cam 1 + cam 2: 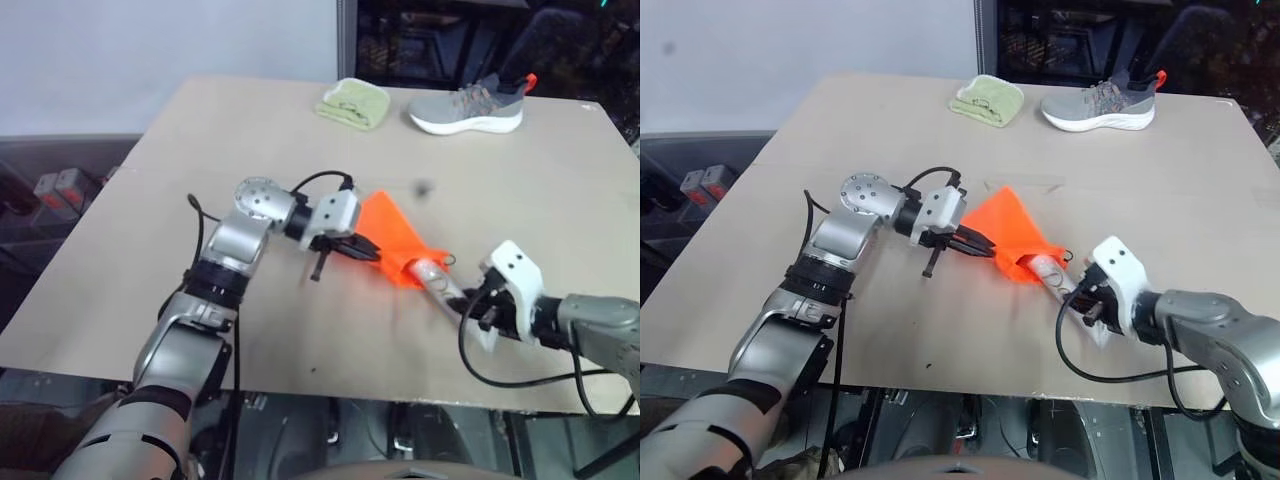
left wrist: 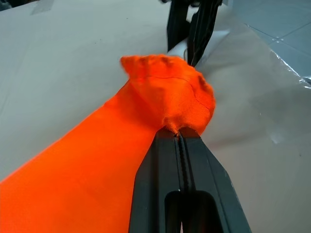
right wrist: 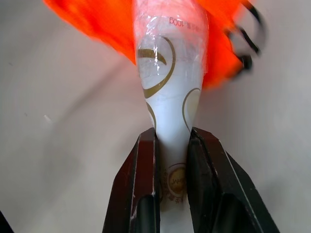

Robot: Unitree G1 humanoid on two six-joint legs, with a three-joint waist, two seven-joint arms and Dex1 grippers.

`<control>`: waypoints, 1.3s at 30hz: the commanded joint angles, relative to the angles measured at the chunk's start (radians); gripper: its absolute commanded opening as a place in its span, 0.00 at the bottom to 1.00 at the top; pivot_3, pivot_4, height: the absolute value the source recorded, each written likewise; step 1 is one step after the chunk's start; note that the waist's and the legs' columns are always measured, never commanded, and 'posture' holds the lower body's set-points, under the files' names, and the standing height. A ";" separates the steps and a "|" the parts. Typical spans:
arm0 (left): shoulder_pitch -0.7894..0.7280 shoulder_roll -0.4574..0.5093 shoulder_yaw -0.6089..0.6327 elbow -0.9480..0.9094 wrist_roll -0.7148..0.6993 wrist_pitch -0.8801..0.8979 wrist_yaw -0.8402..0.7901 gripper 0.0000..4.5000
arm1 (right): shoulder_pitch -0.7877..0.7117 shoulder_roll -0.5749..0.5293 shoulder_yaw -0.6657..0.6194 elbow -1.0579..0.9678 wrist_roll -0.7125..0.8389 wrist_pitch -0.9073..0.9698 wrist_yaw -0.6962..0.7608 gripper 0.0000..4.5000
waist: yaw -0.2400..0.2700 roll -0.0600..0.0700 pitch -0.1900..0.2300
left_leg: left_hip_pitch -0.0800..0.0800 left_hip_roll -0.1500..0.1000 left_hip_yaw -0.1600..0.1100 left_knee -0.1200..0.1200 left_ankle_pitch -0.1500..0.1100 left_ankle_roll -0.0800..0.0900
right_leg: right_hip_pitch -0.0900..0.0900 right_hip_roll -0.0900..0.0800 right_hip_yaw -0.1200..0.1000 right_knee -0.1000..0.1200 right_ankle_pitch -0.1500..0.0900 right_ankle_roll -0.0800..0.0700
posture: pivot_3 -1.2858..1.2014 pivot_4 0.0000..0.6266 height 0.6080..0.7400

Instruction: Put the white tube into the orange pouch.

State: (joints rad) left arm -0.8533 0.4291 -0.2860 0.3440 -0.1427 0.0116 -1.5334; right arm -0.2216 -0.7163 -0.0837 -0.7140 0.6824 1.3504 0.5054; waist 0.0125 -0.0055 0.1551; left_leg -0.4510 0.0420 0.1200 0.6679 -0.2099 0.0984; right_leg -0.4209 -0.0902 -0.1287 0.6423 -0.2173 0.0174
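Observation:
The orange pouch (image 1: 390,235) lies near the middle of the table, its bunched mouth turned toward my right arm. My left gripper (image 1: 370,250) is shut on the fabric at the pouch's rim (image 2: 167,121). The white tube (image 1: 432,275), printed with gold curves, is pinched at its near end by my right gripper (image 3: 172,133). The tube's far end (image 3: 170,29) sits inside the pouch mouth, with orange cloth on both sides. A thin dark drawstring (image 3: 248,39) loops beside the opening.
A grey white-soled shoe (image 1: 467,105) and a pale green folded cloth (image 1: 353,103) lie at the far side of the tan table (image 1: 200,150). The table's front edge runs just below my right gripper. Cables trail from both wrists.

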 commanded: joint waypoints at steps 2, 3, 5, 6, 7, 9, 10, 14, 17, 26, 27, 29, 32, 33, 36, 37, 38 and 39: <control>0.008 -0.011 -0.018 -0.054 -0.001 -0.037 0.015 0.00 | -0.099 0.039 0.071 0.029 -0.015 -0.027 -0.025 0.16 | 0.000 0.000 0.000 | 0.000 0.000 0.000 0.000 0.000 0.000 | 0.000 0.001 0.000 0.000 0.001 0.001 | 0.52 0.24 1.00; 0.010 -0.011 -0.021 -0.056 -0.001 -0.043 0.015 0.00 | -0.118 0.051 0.083 0.042 -0.020 -0.025 -0.035 0.16 | 0.001 0.000 0.000 | 0.000 0.000 0.000 0.000 0.000 0.000 | 0.000 0.001 0.000 0.000 0.001 0.001 | 0.52 0.24 1.00; 0.015 -0.008 -0.030 -0.067 -0.002 -0.054 0.014 0.00 | -0.155 0.073 0.112 0.073 -0.044 -0.032 -0.058 0.16 | 0.001 0.000 0.000 | -0.001 0.000 0.000 0.000 0.000 -0.001 | 0.000 0.002 0.000 0.000 0.003 0.001 | 0.52 0.24 1.00; 0.016 -0.005 -0.035 -0.070 0.000 -0.064 0.013 0.00 | -0.175 0.082 0.126 0.095 -0.063 -0.042 -0.073 0.16 | 0.001 0.000 0.000 | -0.001 -0.001 0.001 0.000 0.000 -0.001 | -0.001 0.002 0.000 0.000 0.003 0.001 | 0.52 0.24 1.00; 0.018 -0.003 -0.040 -0.071 0.002 -0.073 0.012 0.00 | -0.192 0.089 0.138 0.114 -0.079 -0.049 -0.084 0.16 | 0.002 0.000 0.000 | -0.001 -0.001 0.001 0.000 0.000 -0.001 | -0.001 0.002 0.000 0.000 0.004 0.001 | 0.52 0.24 1.00; 0.020 0.001 -0.045 -0.069 0.005 -0.088 0.011 0.00 | -0.216 0.080 0.174 0.138 -0.115 -0.074 -0.089 0.16 | 0.002 0.000 0.000 | -0.002 -0.001 0.002 0.000 0.000 -0.001 | -0.001 0.001 0.000 0.000 0.003 0.001 | 0.52 0.24 1.00; 0.021 0.002 -0.046 -0.070 0.003 -0.089 0.011 0.00 | -0.228 0.069 0.200 0.148 -0.135 -0.092 -0.085 0.16 | 0.003 0.000 0.000 | -0.002 -0.001 0.002 0.000 0.000 -0.001 | -0.001 0.001 0.000 0.000 0.003 0.001 | 0.52 0.24 1.00; 0.017 -0.001 -0.047 -0.025 0.012 -0.108 0.021 0.00 | -0.312 0.142 0.294 0.268 -0.211 -0.227 -0.070 0.16 | -0.004 0.000 0.000 | -0.001 -0.001 0.003 0.000 0.000 0.000 | -0.002 0.001 0.001 0.000 0.002 0.003 | 0.52 0.24 1.00; 0.021 0.001 -0.044 -0.019 0.014 -0.111 0.025 0.00 | -0.312 0.211 0.300 0.377 -0.256 -0.346 -0.070 0.16 | -0.006 0.000 0.000 | -0.001 0.000 0.003 0.000 0.000 -0.001 | -0.002 0.003 0.001 0.001 0.002 0.003 | 0.52 0.24 1.00; -0.005 0.021 -0.001 0.080 0.016 -0.088 0.075 0.00 | -0.207 0.264 0.223 0.422 -0.284 -0.547 -0.024 0.66 | 0.000 0.000 0.000 | 0.000 -0.001 0.008 0.000 0.002 -0.003 | -0.002 0.003 0.002 0.001 0.003 0.003 | 0.52 0.24 1.00; -0.017 0.023 0.010 0.107 0.014 -0.082 0.083 0.00 | -0.190 0.248 0.195 0.382 -0.268 -0.534 -0.018 0.66 | 0.000 0.001 0.000 | 0.000 -0.001 0.008 0.000 0.002 -0.003 | -0.002 0.003 0.002 0.001 0.003 0.003 | 0.52 0.24 1.00; -0.029 0.026 0.020 0.134 0.009 -0.077 0.089 0.00 | -0.171 0.233 0.168 0.339 -0.256 -0.517 -0.014 0.66 | 0.000 0.001 0.000 | 0.000 0.000 0.008 0.000 0.002 -0.003 | -0.003 0.002 0.002 0.001 0.003 0.003 | 0.52 0.24 1.00; -0.073 0.021 0.065 0.227 -0.015 -0.069 0.097 0.00 | -0.116 0.183 0.057 0.200 -0.183 -0.480 0.006 0.66 | 0.003 0.001 0.000 | -0.001 0.000 0.007 0.000 0.001 -0.001 | -0.003 0.002 0.002 0.001 0.002 0.004 | 0.52 0.24 1.00; -0.081 0.019 0.073 0.245 -0.018 -0.072 0.097 0.00 | -0.106 0.175 0.035 0.175 -0.166 -0.470 0.007 0.66 | 0.002 0.001 0.000 | -0.001 0.000 0.006 0.000 0.001 -0.001 | -0.003 0.002 0.002 0.001 0.002 0.004 | 0.52 0.24 1.00; -0.098 0.017 0.097 0.286 -0.026 -0.082 0.092 0.00 | -0.058 0.115 0.038 0.135 -0.205 -0.509 0.021 0.66 | 0.000 0.001 0.000 | 0.000 0.000 0.006 0.000 0.000 0.000 | -0.002 0.002 0.002 0.001 0.002 0.004 | 0.52 0.24 1.00; -0.101 0.017 0.105 0.294 -0.031 -0.080 0.090 0.00 | -0.040 0.081 0.070 0.143 -0.266 -0.549 0.018 0.66 | 0.000 0.001 0.000 | -0.001 0.000 0.006 -0.001 -0.001 0.001 | -0.003 0.002 0.002 0.001 0.002 0.004 | 0.52 0.24 1.00; -0.101 0.018 0.110 0.296 -0.034 -0.078 0.090 0.00 | -0.028 0.054 0.106 0.171 -0.334 -0.600 0.005 0.66 | 0.000 0.001 0.000 | 0.000 0.000 0.006 -0.001 -0.001 0.001 | -0.002 0.002 0.002 0.001 0.002 0.004 | 0.52 0.24 1.00; -0.100 0.018 0.111 0.293 -0.033 -0.080 0.089 0.00 | -0.019 0.038 0.137 0.201 -0.379 -0.634 -0.002 0.66 | -0.001 0.000 0.000 | 0.000 0.000 0.006 -0.001 -0.001 0.001 | -0.003 0.002 0.002 0.001 0.002 0.004 | 0.52 0.24 1.00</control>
State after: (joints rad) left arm -0.9344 0.4452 -0.2007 0.6479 -0.1542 -0.0580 -1.4413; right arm -0.2447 -0.6631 0.0255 -0.5278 0.3795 0.7839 0.5133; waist 0.0119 -0.0051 0.1556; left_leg -0.4514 0.0418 0.1267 0.6674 -0.2105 0.0992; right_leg -0.4236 -0.0881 -0.1266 0.6428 -0.2153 0.0209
